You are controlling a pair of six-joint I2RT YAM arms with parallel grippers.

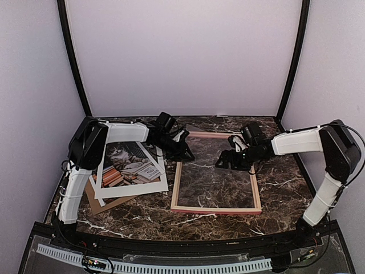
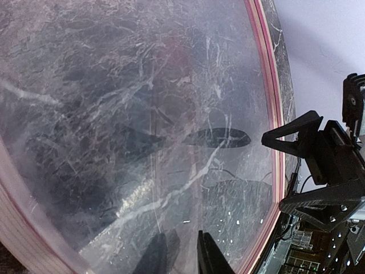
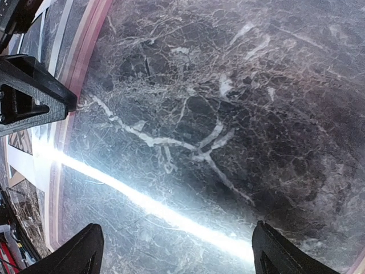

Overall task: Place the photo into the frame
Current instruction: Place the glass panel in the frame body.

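The pink frame [image 1: 217, 210] lies flat in the middle of the marble table, with a clear pane [image 2: 142, 114] tilted over it. The cat-and-books photo [image 1: 128, 165] lies to its left, under a white mat [image 1: 154, 187]. My left gripper [image 1: 183, 150] is at the frame's far left corner. In the left wrist view [image 2: 182, 242] its jaws stand a little apart; one finger [image 2: 211, 257] is sharp, the other is blurred as if behind the pane. My right gripper [image 1: 227, 161] hovers over the frame's far right part. In the right wrist view [image 3: 177, 257] it is wide open, holding nothing.
A brown backing board [image 1: 98, 204] pokes out from under the mat at the left. The frame's pink rail [image 2: 269, 85] [image 3: 80, 51] runs along both wrist views. A bright glare streak [image 3: 148, 205] crosses the pane. Booth walls close in the table's far and side edges.
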